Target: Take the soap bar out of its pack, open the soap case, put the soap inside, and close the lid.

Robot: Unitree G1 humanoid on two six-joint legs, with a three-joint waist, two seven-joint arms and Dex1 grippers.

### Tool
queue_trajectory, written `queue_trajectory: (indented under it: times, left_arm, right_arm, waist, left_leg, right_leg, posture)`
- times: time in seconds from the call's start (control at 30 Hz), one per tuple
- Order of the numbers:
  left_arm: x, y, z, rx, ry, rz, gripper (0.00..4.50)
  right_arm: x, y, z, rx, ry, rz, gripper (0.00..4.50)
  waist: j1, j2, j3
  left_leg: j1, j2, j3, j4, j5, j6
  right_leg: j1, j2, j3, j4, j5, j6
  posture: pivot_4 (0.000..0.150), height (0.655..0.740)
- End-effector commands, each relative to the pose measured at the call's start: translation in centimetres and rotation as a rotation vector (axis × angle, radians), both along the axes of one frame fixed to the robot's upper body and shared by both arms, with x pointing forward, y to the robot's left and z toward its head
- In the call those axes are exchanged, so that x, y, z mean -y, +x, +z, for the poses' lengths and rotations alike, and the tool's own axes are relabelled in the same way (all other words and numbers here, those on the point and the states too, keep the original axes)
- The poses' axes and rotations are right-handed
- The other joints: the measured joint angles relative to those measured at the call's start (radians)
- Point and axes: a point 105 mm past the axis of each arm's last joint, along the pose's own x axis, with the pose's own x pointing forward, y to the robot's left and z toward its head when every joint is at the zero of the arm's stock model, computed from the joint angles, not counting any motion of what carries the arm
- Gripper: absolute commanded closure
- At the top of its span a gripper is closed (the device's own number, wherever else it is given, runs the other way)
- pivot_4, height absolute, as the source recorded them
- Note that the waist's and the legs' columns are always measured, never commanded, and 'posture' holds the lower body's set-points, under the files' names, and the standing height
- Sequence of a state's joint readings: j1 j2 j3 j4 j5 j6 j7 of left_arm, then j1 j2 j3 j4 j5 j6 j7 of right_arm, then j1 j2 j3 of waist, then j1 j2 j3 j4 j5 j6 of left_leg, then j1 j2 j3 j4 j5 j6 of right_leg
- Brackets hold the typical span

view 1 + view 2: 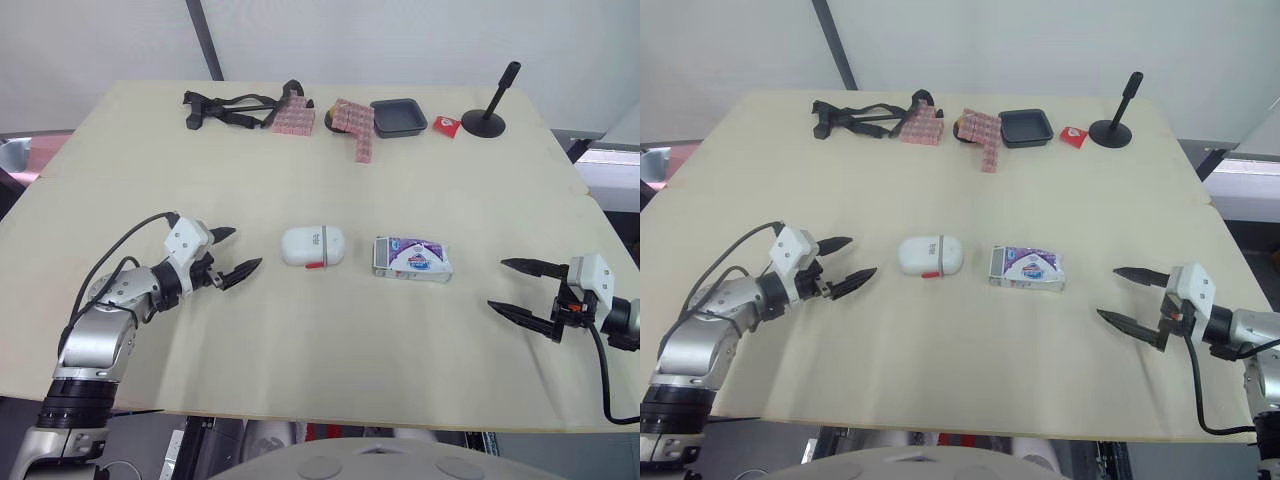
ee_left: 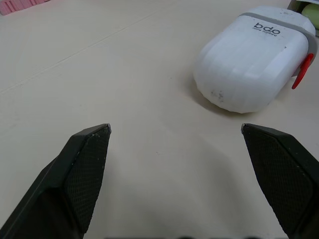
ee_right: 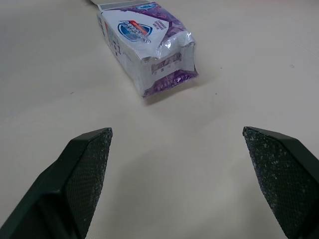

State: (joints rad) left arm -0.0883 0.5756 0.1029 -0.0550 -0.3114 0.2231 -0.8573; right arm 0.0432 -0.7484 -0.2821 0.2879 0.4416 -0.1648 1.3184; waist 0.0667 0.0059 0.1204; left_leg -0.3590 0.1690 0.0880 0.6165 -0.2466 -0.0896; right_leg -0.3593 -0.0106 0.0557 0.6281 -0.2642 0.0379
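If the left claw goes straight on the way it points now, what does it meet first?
Probably the soap case: the open left claw points toward it with nothing between, though the case sits slightly off the claw's centre line.

Wide-open left pincer faces the closed white soap case, apart.

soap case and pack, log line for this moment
left hand: open, facing soap case | right hand: open, facing soap pack | soap case: closed
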Motion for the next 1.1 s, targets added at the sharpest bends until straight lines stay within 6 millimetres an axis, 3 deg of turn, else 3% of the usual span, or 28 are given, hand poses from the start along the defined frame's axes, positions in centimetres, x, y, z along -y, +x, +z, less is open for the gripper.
queue_trajectory:
  times: [0.03,0.27,0.73,0.97,1.1]
  left_arm:
    - [-0.3,0.1,1.0,0.039,0.004,-0.003,0.03]
    - [0.1,0.0,1.3,0.023,-0.035,-0.034,0.03]
    - [0.1,0.3,1.3,0.034,-0.026,-0.073,0.03]
    - [0.9,0.2,2.7,0.077,-0.044,-0.167,0.03]
    - [2.8,-1.5,3.3,0.073,-0.058,-0.309,0.03]
  right_arm:
    - [0.3,0.0,0.7,0.02,-0.002,0.004,0.0]
    - [0.4,-0.2,0.6,-0.049,0.045,-0.01,0.0]
    - [0.8,0.1,1.2,-0.021,0.013,-0.008,0.0]
    - [0.1,0.9,2.8,0.006,-0.063,0.086,0.0]
    - [-1.0,2.0,4.2,-0.015,-0.097,0.148,0.0]
  waist:
    - [0.0,0.0,0.0]
    - [0.001,0.0,0.0]
    - [0.003,0.0,0.0]
    - [0.005,0.0,0.0]
    - [0.007,0.0,0.0]
  left_leg:
    - [0.0,0.0,0.0,0.0,0.0,0.0]
    - [0.0,0.0,0.0,0.0,0.0,0.0]
    - [0.0,0.0,0.0,0.0,0.0,0.0]
    - [0.0,0.0,0.0,0.001,0.0,0.0]
    - [0.0,0.0,0.0,0.001,0.0,0.0]
  right_leg:
    - [0.0,0.0,0.0,0.0,0.0,0.0]
    - [0.0,0.0,0.0,0.0,0.0,0.0]
    - [0.0,0.0,0.0,0.0,0.0,0.0]
    - [0.0,0.0,0.0,0.002,0.0,0.0]
    - [0.0,0.0,0.0,0.004,0.0,0.0]
  posture:
    - [0.15,0.74]
    - [0.15,0.74]
    - [0.15,0.74]
    - [0.15,0.74]
    - [0.15,0.74]
